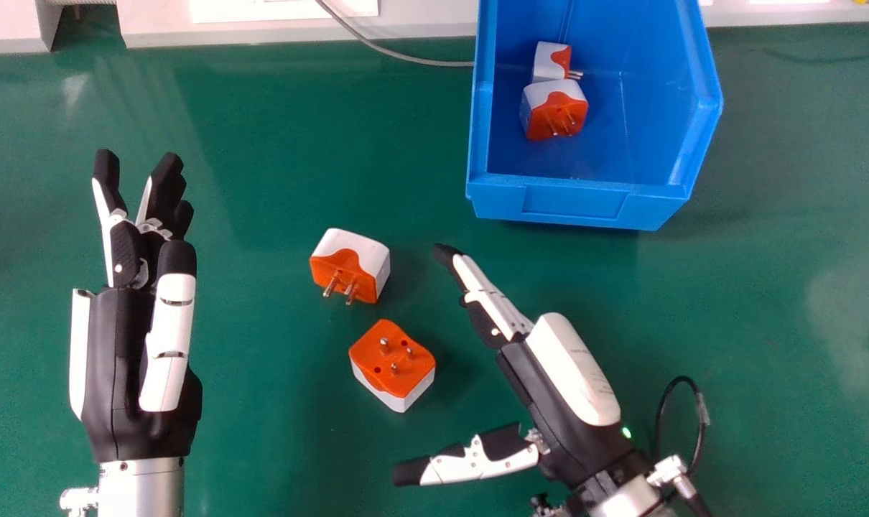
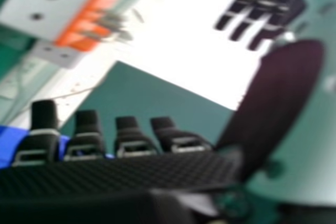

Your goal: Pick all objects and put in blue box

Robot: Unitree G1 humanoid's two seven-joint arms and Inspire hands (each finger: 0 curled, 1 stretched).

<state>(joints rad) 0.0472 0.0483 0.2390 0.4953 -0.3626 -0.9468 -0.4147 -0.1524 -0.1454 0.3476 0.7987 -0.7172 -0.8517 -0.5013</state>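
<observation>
All fingers of the right hand (image 1: 549, 409) are straight and wide from the thumb, holding nothing; seen in the head view from its palm, the nearer plug adapter (image 1: 391, 366) lies at nine o'clock, the farther adapter (image 1: 350, 267) at ten, both apart from the fingers. Well apart at nine o'clock is the left hand (image 1: 111, 352), open and empty. Toward twelve stands the blue box (image 1: 574, 203), with two adapters (image 1: 555, 111) inside.
</observation>
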